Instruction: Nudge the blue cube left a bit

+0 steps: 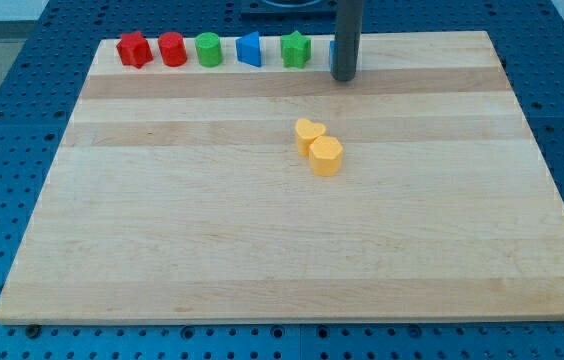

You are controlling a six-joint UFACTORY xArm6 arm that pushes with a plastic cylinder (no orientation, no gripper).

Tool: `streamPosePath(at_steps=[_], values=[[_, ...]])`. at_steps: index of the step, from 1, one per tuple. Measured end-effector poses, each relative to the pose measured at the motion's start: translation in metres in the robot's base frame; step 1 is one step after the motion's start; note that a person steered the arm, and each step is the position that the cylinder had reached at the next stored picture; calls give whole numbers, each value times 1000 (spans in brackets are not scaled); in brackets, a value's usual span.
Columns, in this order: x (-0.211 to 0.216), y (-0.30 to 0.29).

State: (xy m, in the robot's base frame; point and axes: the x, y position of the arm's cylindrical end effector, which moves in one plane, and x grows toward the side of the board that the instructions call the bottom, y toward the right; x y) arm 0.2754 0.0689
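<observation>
The blue cube [332,49] stands at the top edge of the wooden board [262,240], almost wholly hidden behind my rod; only a thin blue strip shows at the rod's left side. My tip [344,76] rests on the board just in front of the cube, slightly to its right. To the cube's left along the top edge stand a green block [295,49], a blue triangular block [250,49], a green cylinder [209,49], a red cylinder [172,49] and a red star-shaped block [134,49].
Two yellow blocks touch each other near the board's middle: a heart shape [309,134] and a hexagonal one [326,156] below it. A blue perforated table [2,150] surrounds the board.
</observation>
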Motion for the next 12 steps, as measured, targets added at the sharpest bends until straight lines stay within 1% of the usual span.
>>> streamPosePath(at_steps=[1, 3, 4, 5, 6, 7, 9, 10, 12], values=[[-11, 0], [-19, 0], [-10, 0], [13, 10], [13, 41], [-12, 60], [-75, 62], [-83, 60], [-83, 48]])
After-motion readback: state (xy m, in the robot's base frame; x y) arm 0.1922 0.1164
